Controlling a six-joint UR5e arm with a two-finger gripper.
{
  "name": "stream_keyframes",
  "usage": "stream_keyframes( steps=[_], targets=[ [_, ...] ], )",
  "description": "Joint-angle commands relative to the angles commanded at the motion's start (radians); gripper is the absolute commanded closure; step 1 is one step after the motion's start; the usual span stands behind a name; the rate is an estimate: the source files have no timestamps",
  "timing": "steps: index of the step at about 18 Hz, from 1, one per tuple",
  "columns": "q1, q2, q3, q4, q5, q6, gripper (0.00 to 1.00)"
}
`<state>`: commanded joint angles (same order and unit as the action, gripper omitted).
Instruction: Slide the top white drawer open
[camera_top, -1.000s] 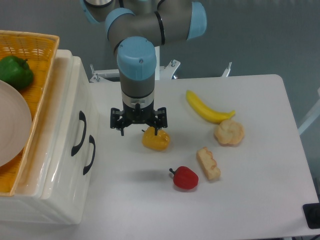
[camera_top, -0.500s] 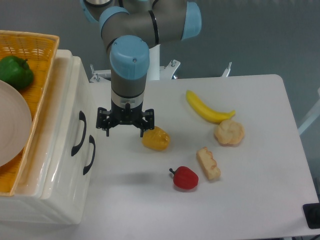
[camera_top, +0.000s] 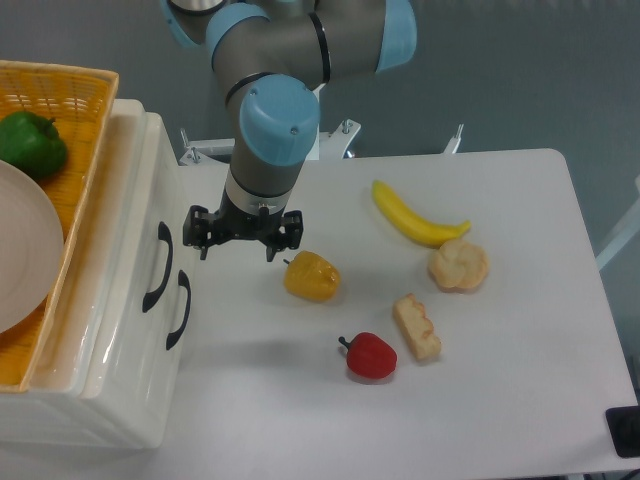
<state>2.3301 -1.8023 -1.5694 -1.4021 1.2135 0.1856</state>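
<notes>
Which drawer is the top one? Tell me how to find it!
Look at the big white cabinet on the left, the one with the orange basket on top. Two black handles curve on its front. The top drawer has the handle nearer the basket; the lower drawer sits further from it, towards the table.

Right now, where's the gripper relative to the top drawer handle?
The gripper hangs open just right of the top drawer's handle, not touching it, with the yellow pepper on its other side.
</notes>
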Motion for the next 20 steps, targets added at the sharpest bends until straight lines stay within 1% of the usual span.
stream_keyframes(
  steps=[2,8,14,18,20],
  targets=[
    [0.002,-0.009,0.014,0.002,-0.005,0.002,0.00],
    [0.002,-0.029,0.029,0.002,-0.032,0.006,0.00],
    [-0.003,-0.031,0.031,0.003,-0.080,0.015,0.00],
    [-0.009,-0.032,0.029,0.006,-0.081,0.023,0.00],
    [-0.014,-0.043,0.029,0.008,-0.081,0.032,0.00]
  ],
)
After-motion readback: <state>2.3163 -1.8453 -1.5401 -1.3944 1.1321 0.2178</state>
